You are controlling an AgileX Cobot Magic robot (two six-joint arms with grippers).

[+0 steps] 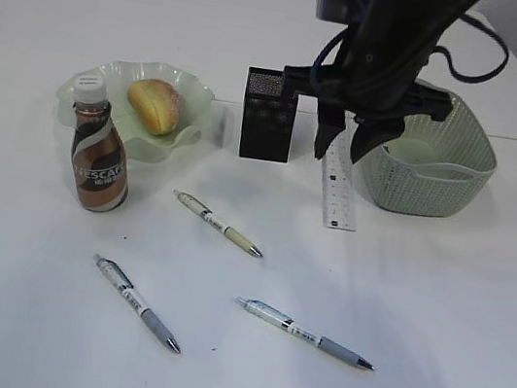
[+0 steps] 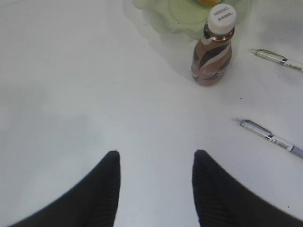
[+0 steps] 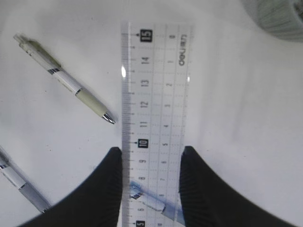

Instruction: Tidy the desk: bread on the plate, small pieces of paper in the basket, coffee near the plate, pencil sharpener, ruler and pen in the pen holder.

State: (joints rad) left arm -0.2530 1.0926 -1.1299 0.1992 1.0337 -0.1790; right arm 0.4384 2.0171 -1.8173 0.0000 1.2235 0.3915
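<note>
— Two black fingers (image 3: 111, 189) of the right gripper (image 3: 150, 163), one on each long edge of the ruler (image 3: 156, 94). Touching. Held up over the desk (image 1: 434, 330) by the gripper, with the far end poking out ahead.

— And around that gripper?

— Just to its left, the pen holder (image 1: 269, 114), standing up. Just to its right, the basket (image 1: 434, 173). Ahead and to the left, a pen with a pale grip (image 3: 66, 80). Nearer on the left, the end of another pen (image 3: 21, 189).

— And the left gripper (image 2: 156, 163)?

— Open, holding nothing, over bare desk. Ahead of it, a bit right, the coffee bottle (image 2: 213, 47), standing up. Behind the bottle, very close, the plate (image 2: 161, 14). Bread (image 1: 155, 104) lying on the plate. To the right, two pens, one far (image 2: 277, 59), one near (image 2: 270, 137).
</note>
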